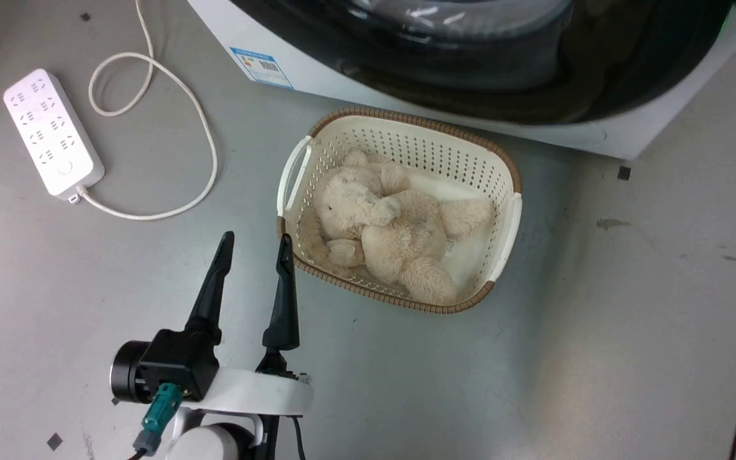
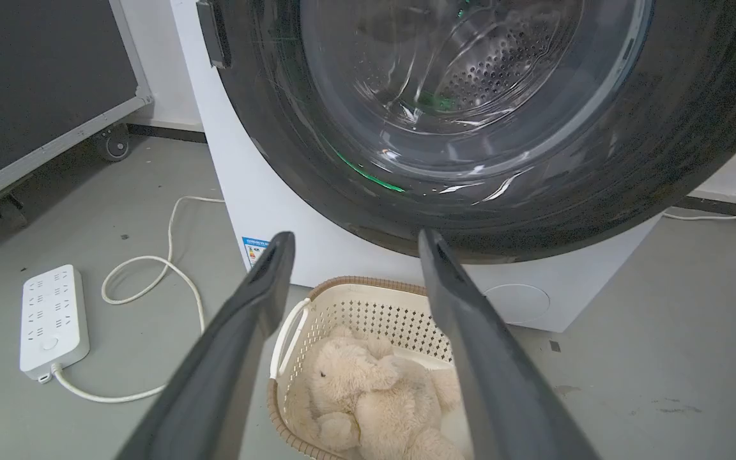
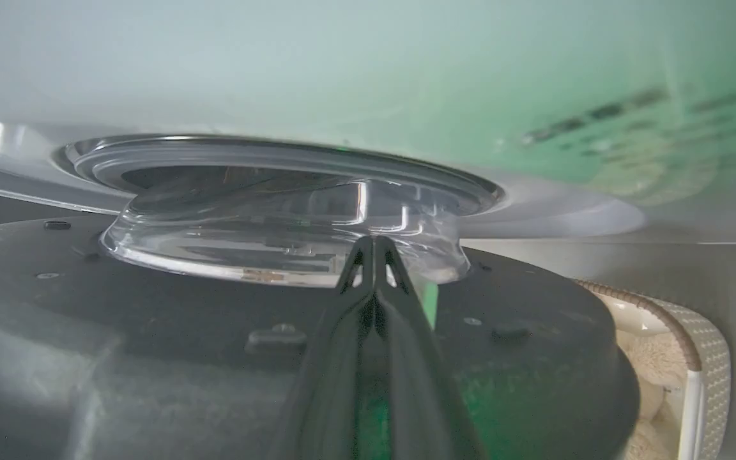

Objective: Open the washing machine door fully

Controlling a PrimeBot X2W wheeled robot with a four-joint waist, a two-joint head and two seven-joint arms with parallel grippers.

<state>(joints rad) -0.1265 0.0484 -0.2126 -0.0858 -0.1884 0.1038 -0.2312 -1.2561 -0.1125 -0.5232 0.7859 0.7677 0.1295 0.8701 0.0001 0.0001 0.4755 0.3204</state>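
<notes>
Two closed fingers do the work here. The right gripper [image 3: 374,241] is pinched shut on nothing, with its tips at the base of the bulging glass bowl window [image 3: 246,236] on the inner face of the washing machine door [image 3: 151,332]. I cannot tell whether they actually touch it.

The door stands ajar. In the right wrist view a gap shows between it and the pale front of the washing machine [image 3: 278,64] at twelve o'clock.

To swing the door fully open, I judge the push should land on the dark inner face rather than the slick glass. It should then follow the hinge arc outward so the tips do not skid.

In the head view the machine sits at twelve to one o'clock, with a laundry basket [image 1: 406,121] holding a teddy bear [image 1: 387,223] just in front of it. The left gripper [image 1: 257,237] hovers at seven o'clock. Its fingers are spread wide and empty, pointing towards twelve beside the basket's nine o'clock edge.
</notes>
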